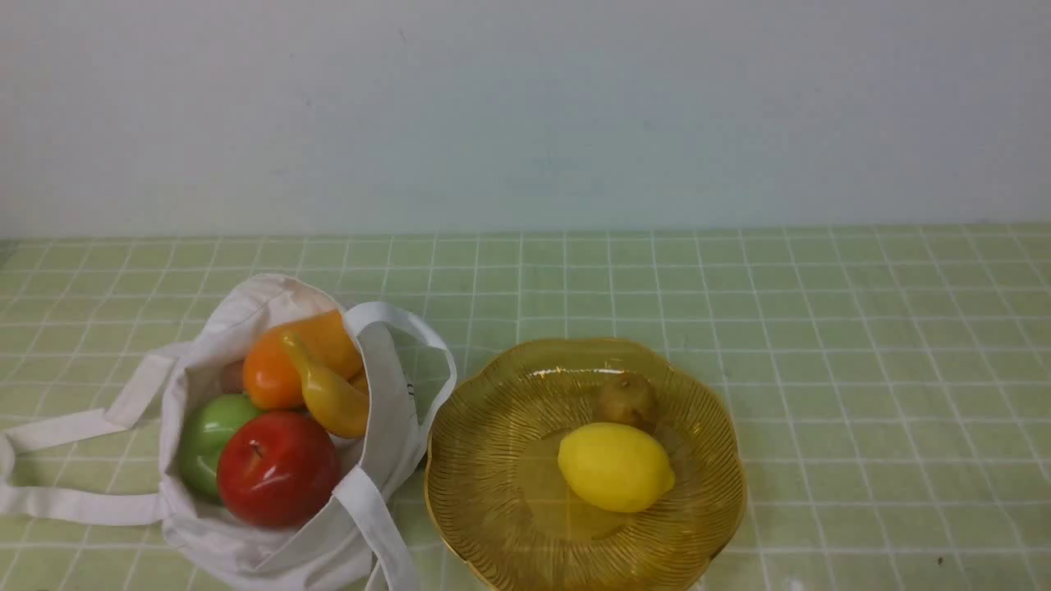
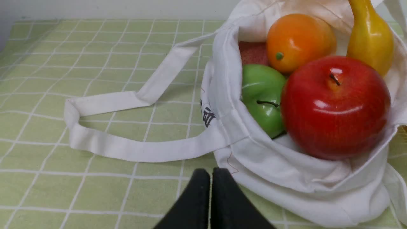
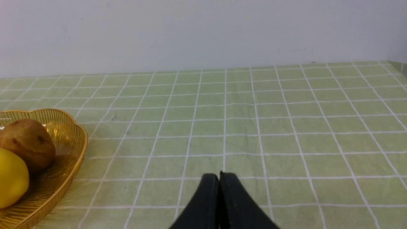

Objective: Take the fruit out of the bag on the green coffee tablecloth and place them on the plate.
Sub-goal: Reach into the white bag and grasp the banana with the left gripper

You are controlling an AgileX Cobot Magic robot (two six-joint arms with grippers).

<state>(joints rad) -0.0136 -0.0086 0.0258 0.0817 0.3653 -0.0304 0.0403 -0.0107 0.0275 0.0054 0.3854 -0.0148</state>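
While we see the left gripper [image 2: 211,173] and right gripper [image 3: 219,176] with jaws pressed together, empty, the red apple [image 1: 277,468], green apple [image 1: 205,435], mango [image 1: 275,369] and banana [image 1: 332,394] lie in the bag [image 1: 386,427] on the tablecloth [image 1: 821,328]; the plate [image 1: 484,460] stands just beside it. On the plate we find a lemon [image 1: 616,466] and a brown fruit [image 1: 628,400].

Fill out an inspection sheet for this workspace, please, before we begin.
Surface: green checked tablecloth, lying flat.
Job's things: white cloth bag lies open, holding a red apple, green apple, mango, banana and a partly hidden peach. The amber glass plate is beside it, on the robot's right.
Clutter: lemon and brown kiwi-like fruit on the plate.
Claws: left claw shut, empty, near the bag. Right claw shut, empty, over bare cloth.
Cables: nothing seen.
Surroundings: plain pale wall behind.
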